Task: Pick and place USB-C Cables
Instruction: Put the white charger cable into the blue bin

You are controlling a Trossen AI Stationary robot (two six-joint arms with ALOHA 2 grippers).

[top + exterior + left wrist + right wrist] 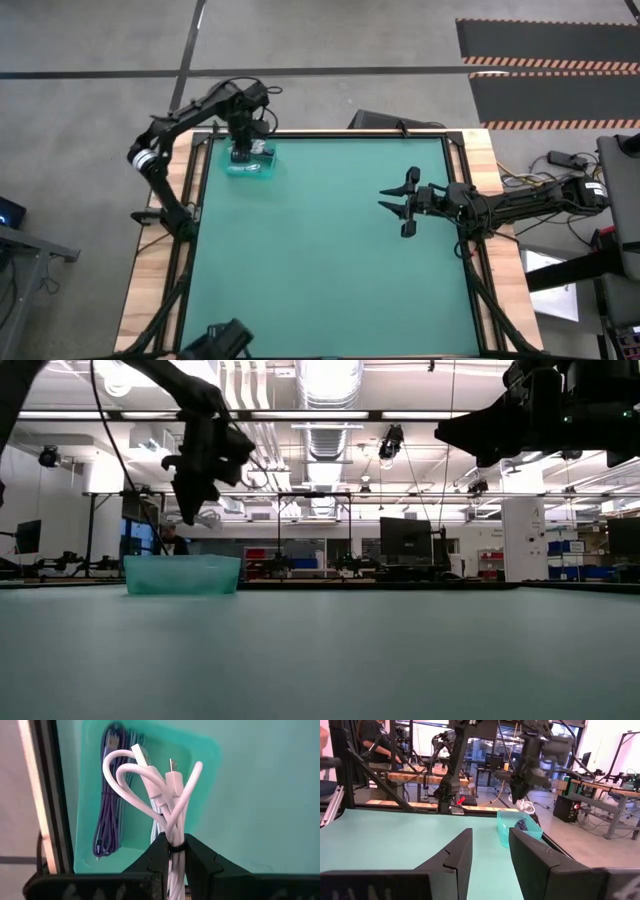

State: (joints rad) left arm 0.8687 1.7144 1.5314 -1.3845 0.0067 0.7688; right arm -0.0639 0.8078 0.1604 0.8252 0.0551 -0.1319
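My left gripper hangs over the translucent teal tray at the table's far left corner and is shut on a white USB-C cable bundle. A dark blue-purple cable bundle lies flat on the tray floor. In the right wrist view the white cable dangles above the tray. My right gripper hovers open above the table's right middle, fingers apart, touching nothing. Other cables are partly visible. My left gripper pinches the white cable bundle between its two fingers at the dark tie band around the bundle. The fingers come from above, pointing down. The bundle is lifted clear of the tray, its loops and two plugs sticking out beyond the fingertips.
The tray stands near the table's far left edge, next to the black frame rail. The green mat stretches between the two arms. A person and workbenches are in the room beyond the table.
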